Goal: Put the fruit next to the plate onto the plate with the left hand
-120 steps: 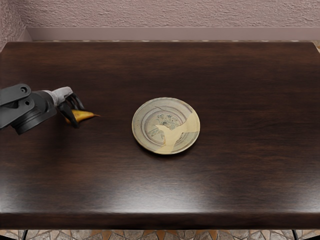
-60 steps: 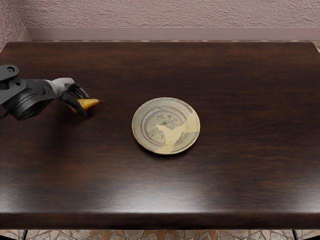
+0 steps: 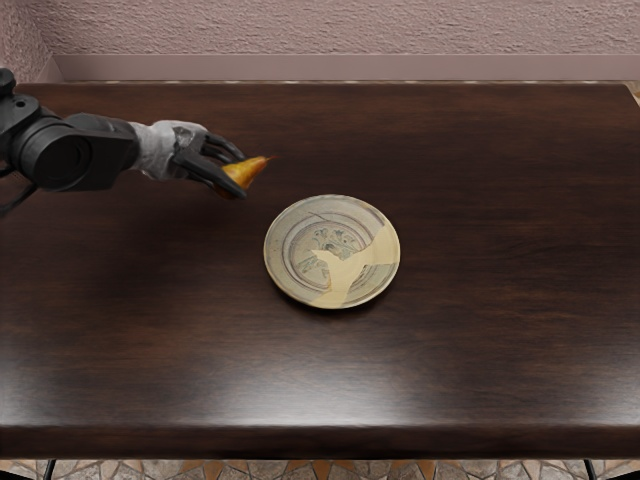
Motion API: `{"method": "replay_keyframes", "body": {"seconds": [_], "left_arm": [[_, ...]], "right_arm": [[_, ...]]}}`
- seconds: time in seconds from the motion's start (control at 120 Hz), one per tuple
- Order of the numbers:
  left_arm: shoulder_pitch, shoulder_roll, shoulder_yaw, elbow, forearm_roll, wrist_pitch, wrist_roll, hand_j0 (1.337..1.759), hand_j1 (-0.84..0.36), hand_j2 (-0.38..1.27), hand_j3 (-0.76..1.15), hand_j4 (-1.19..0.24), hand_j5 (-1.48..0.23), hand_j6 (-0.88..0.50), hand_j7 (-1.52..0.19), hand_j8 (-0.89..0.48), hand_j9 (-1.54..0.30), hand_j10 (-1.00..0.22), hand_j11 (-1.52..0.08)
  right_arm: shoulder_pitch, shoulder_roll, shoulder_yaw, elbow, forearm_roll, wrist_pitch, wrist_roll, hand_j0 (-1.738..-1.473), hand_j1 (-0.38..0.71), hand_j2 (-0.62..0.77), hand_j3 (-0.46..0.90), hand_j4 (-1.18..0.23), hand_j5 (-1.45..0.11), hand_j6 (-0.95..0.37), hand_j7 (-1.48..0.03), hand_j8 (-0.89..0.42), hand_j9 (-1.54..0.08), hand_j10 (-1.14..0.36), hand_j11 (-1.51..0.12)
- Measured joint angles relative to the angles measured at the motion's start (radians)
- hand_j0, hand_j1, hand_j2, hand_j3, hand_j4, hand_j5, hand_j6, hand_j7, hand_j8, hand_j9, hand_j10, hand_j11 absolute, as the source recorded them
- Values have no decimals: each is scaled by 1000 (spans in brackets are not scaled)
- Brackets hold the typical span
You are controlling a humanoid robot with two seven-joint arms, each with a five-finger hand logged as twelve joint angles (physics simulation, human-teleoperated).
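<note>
Within left hand (image 3: 203, 161), fruit (image 3: 246, 169) tip rightward

A: What does everything stand on?
B: A dark wooden bench (image 3: 450, 380) with its grain running left to right. It is glossy, and a pale sheen lies along the near edge.
A: And behind it?
B: A rough, pinkish plastered wall (image 3: 350, 25), with a plain skirting board (image 3: 350, 67) at its foot, just past the bench's far edge.
A: Below?
B: A strip of stone-patterned floor (image 3: 300, 470) under the front edge, with a thin dark leg (image 3: 47, 468) near each corner.
</note>
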Motion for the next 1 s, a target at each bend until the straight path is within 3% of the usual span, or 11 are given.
{"method": "replay_keyframes", "body": {"seconds": [0.208,0.283,0.483,0.558,0.583,0.683,0.767,0.9,1.0], "left_arm": [[-23,-94,-10,-1,-17,-24,0,1654,-381,492,0,-734,-1157,-434,-1096,-405,-1083,-587,-1092],[-20,-128,-9,-1,-21,-27,0,1654,-426,607,0,-748,-1181,-409,-1109,-374,-1099,-577,-1102],[20,-185,20,-1,-20,-28,0,1654,-399,517,0,-791,-1204,-400,-1154,-360,-1121,-572,-1126],[20,-211,31,-1,-20,-28,0,1654,-406,555,0,-788,-1196,-394,-1147,-358,-1111,-574,-1118],[17,-216,34,-1,-19,-27,0,1654,-398,546,0,-760,-1147,-401,-1101,-374,-1068,-566,-1072],[-18,-212,39,-1,-10,-25,0,1656,-130,338,0,-481,-729,-260,-700,-244,-681,-360,-679],[-21,-206,13,-1,-14,-63,0,1657,31,225,0,-320,-484,-173,-465,-162,-452,-239,-452],[-5,-156,-60,-1,-89,-239,0,1657,183,117,0,-166,-252,-90,-242,-84,-235,-125,-235],[46,-116,-135,-1,-140,-400,0,1658,248,72,0,-102,-154,-55,-148,-52,-144,-76,-144]], "right_arm": [[0,0,0,0,0,0,0,-1658,-349,0,0,0,0,0,0,0,0,0,0],[0,0,0,0,0,0,0,-1658,-349,0,0,0,0,0,0,0,0,0,0],[0,0,0,0,0,0,0,-1658,-349,0,0,0,0,0,0,0,0,0,0],[0,0,0,0,0,0,0,-1658,-349,0,0,0,0,0,0,0,0,0,0],[0,0,0,0,0,0,0,-1658,-349,0,0,0,0,0,0,0,0,0,0],[0,0,0,0,0,0,0,-1658,-349,0,0,0,0,0,0,0,0,0,0],[0,0,-1,0,0,0,0,-1658,-349,0,0,0,0,0,0,0,0,0,0],[0,0,-1,0,0,0,0,-1658,-349,0,0,0,0,0,0,0,0,0,0],[0,0,-1,0,0,0,0,-1658,-349,0,0,0,0,0,0,0,0,0,0]]}}
